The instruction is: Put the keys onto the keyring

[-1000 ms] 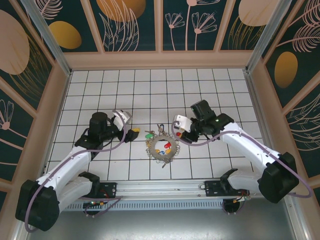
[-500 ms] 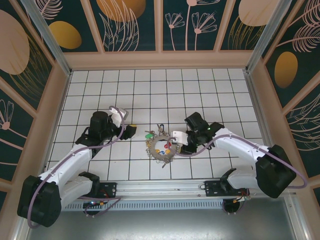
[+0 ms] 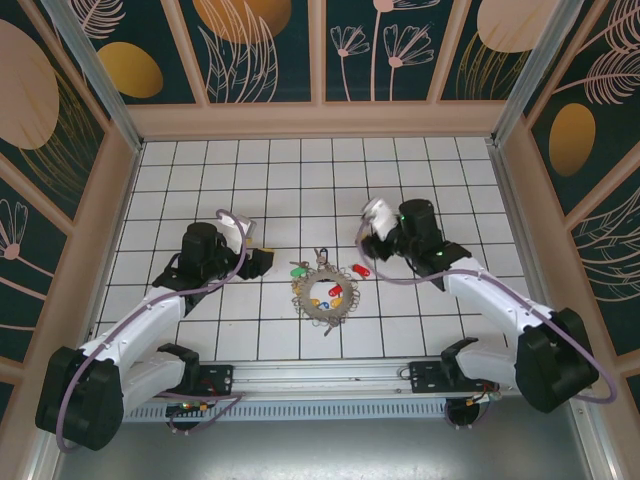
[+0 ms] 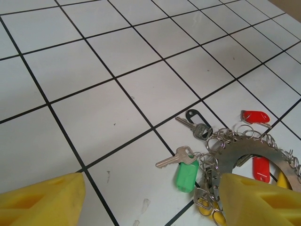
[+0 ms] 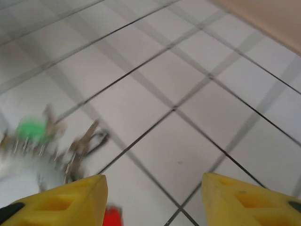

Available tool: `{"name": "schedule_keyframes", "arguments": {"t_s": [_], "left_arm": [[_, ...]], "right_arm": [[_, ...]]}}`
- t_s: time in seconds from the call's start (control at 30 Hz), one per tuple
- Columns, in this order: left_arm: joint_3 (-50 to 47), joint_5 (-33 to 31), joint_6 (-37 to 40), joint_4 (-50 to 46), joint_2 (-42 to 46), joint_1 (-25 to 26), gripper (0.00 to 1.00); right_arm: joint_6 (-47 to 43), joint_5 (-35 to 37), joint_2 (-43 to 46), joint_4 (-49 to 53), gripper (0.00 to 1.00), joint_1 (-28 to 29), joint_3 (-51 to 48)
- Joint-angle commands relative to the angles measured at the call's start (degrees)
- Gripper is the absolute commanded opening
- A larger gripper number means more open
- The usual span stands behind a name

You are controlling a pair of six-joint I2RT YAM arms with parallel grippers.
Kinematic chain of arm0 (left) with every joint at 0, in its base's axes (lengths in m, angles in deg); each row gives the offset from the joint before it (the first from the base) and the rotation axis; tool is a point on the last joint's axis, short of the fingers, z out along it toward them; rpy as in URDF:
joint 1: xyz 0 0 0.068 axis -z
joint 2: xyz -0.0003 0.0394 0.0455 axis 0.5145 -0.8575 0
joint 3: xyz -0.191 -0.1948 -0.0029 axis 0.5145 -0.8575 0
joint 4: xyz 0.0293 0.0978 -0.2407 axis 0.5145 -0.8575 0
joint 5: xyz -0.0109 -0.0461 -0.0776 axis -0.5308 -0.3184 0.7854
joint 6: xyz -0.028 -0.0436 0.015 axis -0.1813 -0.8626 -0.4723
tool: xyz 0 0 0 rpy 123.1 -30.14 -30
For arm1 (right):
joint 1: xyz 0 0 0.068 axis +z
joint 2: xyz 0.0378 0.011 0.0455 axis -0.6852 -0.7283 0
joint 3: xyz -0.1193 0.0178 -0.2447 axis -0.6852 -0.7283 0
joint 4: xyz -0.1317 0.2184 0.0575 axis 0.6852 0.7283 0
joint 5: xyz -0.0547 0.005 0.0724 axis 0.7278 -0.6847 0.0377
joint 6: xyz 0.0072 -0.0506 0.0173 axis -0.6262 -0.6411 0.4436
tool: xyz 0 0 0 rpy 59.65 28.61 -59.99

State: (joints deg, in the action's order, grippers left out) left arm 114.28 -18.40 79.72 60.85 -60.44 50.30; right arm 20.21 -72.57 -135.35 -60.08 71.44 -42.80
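Both my end effectors hang spread and empty over the white tiled counter (image 3: 190, 180). My left end effector (image 4: 153, 181) faces the keyring (image 4: 244, 157), which lies flat mid-counter with coloured keys (image 3: 328, 298) clustered at it. A green key (image 4: 187, 175) lies at its rim, framed by my yellow fingers (image 4: 42, 202). A red key (image 4: 255, 116) lies just beside the ring, toward my right arm. My right end effector (image 5: 153, 183) hovers near that side, pinching nothing.
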Motion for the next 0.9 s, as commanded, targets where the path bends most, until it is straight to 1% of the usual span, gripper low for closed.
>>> {"name": "schedule_keyframes", "arguments": {"t_s": [0.0, 0.07, 0.1, 0.17, 0.2, 0.23, 0.3, 0.4, 0.5, 0.67, 0.77, 0.87], "left_arm": [[-1.99, -1.25, -0.34, 3.85, 1.05, -0.36, 0.75], [-2.89, -2.19, 0.06, 5.29, 1.48, -0.35, 0.75], [-3.28, -2.55, 0.2, 5.89, 1.72, -0.35, 0.75], [-3.75, -3.09, 0.48, 6.62, 1.98, -0.4, 0.75], [-3.97, -3.32, 0.68, 6.93, 2.13, -0.35, 0.75], [-4.1, -3.62, 0.92, 7.04, 2.21, -0.35, 0.75], [-4.28, -4.26, 1.24, 7.11, 2.25, -0.35, 0.75], [-4.72, -5.04, 1.22, 7.38, 2.16, -0.36, 0.75], [-4.54, -5.26, 1.09, 7.07, 2.26, -0.33, 0.75], [-4.96, -5.53, 0.46, 6.62, 3.11, -0.35, 0.75], [-5.16, -5.64, 0.26, 7.11, 3.64, -0.35, 0.75], [-5.16, -5.7, -0.21, 7.09, 3.65, -0.35, 0.75]], "right_arm": [[37.44, 15.76, 1.05, 4.03, 0.52, -0.71, 8.18], [48.6, 16.4, 0.15, 11.47, 0.51, -1.6, 10.11], [52.85, 14.52, -0.28, 14.49, 0.49, -2.31, 10.51], [58.21, 6.82, -0.77, 15.08, 0.43, -3.74, 9.07], [60.8, 3.33, -1.01, 14.23, 0.38, -3.58, 7.72], [62.63, 0.71, -2.0, 13.91, 0.37, -2.82, 7.22], [63.33, -2.21, -5.42, 15.95, 0.37, -0.59, 8.44], [60.63, -5.4, -12.35, 19.16, 0.37, 2.46, 11.23], [60.51, -9.9, -17.95, 18.72, 0.36, 2.84, 11.4], [58.24, -11.07, -25.19, 22.22, 0.36, 5.45, 14.02], [57.89, -11.68, -27.69, 21.8, 0.36, 6.45, 14.18], [58.26, -10.34, -28.14, 21.85, 0.35, 7.39, 14.23]]}}
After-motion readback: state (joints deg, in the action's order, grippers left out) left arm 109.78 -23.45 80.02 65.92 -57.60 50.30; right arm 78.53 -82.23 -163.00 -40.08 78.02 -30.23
